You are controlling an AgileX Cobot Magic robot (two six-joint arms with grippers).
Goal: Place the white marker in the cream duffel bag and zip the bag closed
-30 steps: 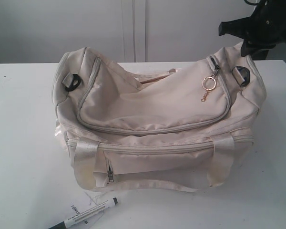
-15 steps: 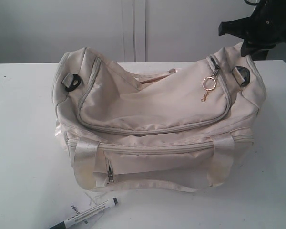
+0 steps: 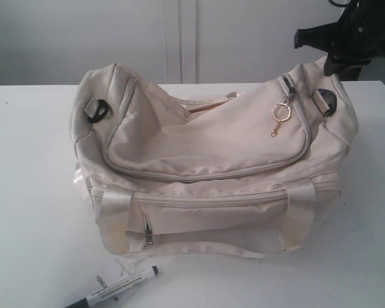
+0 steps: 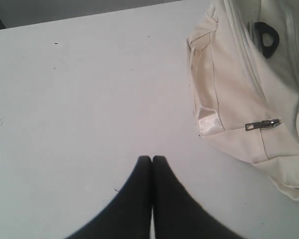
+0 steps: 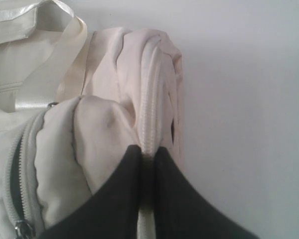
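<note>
The cream duffel bag (image 3: 205,167) lies across the middle of the white table, its curved top flap sagging inward. In front of it, at the table's near edge, lies the white marker (image 3: 119,287) on a white paper tag (image 3: 102,280). My right gripper (image 3: 337,64) is at the bag's right end. In the right wrist view it (image 5: 148,152) is shut on a raised zip seam of the bag (image 5: 149,99). My left gripper (image 4: 152,159) is shut and holds nothing. It hangs over bare table beside the bag's end (image 4: 229,84) and does not show in the exterior view.
A gold keychain (image 3: 281,115) hangs from the top zip pull at the right. Black strap rings (image 3: 96,109) sit at both ends. The front pocket's zip pull (image 3: 148,234) hangs at the left. Bare white table (image 3: 25,192) lies left of the bag.
</note>
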